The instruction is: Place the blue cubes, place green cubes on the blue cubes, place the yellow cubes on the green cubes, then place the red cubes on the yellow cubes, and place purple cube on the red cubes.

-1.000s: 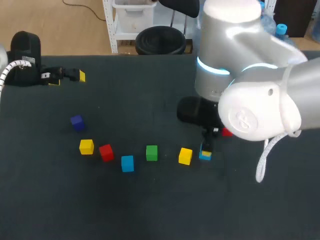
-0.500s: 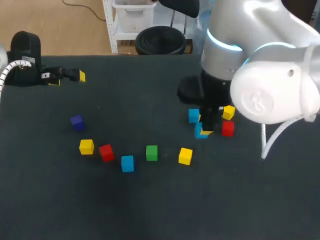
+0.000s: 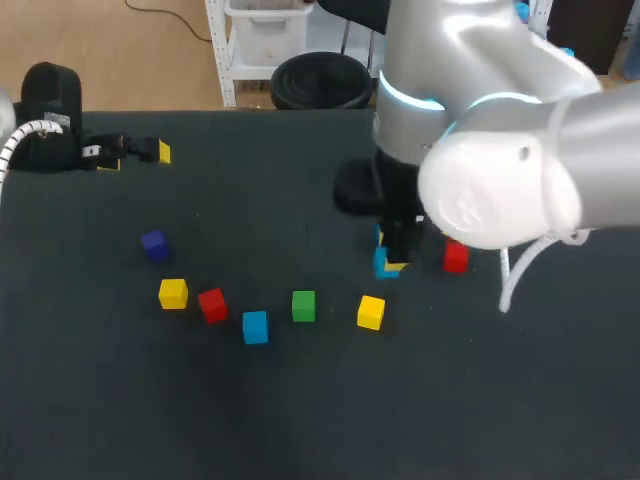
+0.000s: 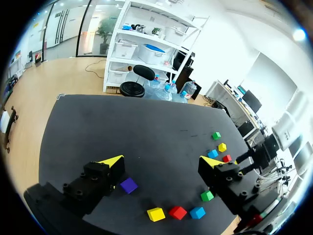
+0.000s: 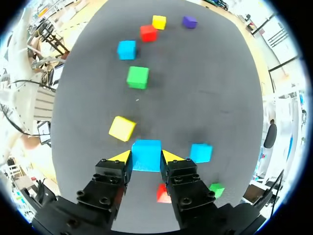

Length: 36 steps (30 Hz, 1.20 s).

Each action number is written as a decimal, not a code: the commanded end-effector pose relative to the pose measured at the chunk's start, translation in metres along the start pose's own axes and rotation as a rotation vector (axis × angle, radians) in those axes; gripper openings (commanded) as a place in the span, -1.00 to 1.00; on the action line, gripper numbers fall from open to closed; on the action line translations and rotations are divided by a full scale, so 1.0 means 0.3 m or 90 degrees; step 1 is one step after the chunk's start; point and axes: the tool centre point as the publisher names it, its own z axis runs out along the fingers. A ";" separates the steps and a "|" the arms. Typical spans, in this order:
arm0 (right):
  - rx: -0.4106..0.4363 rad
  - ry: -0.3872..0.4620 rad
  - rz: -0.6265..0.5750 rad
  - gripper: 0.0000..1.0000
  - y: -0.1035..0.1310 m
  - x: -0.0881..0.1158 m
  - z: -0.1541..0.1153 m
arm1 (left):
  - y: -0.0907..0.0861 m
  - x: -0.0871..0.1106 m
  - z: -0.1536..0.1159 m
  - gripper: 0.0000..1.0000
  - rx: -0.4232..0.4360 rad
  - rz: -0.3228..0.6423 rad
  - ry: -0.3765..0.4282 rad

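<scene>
Right pincer is seen pinching a blue cube between its yellow tips, with a second blue cube just beside it and a yellow cube ahead. Far across the counter, the left pincer is held spread wide, with a purple cube seen between its fingers.

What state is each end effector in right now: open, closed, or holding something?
Left end effector: open, holding nothing.
Right end effector: closed on a small light blue cube.
</scene>
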 end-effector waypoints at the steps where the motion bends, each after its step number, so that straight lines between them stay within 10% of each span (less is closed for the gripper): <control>1: -0.018 0.003 0.003 -1.00 -0.071 -0.027 0.010 | 0.004 0.004 0.000 1.00 0.004 0.001 -0.004; 36: -0.053 0.012 0.059 -1.00 -0.255 -0.048 0.089 | 0.004 0.004 0.000 1.00 0.004 0.001 -0.004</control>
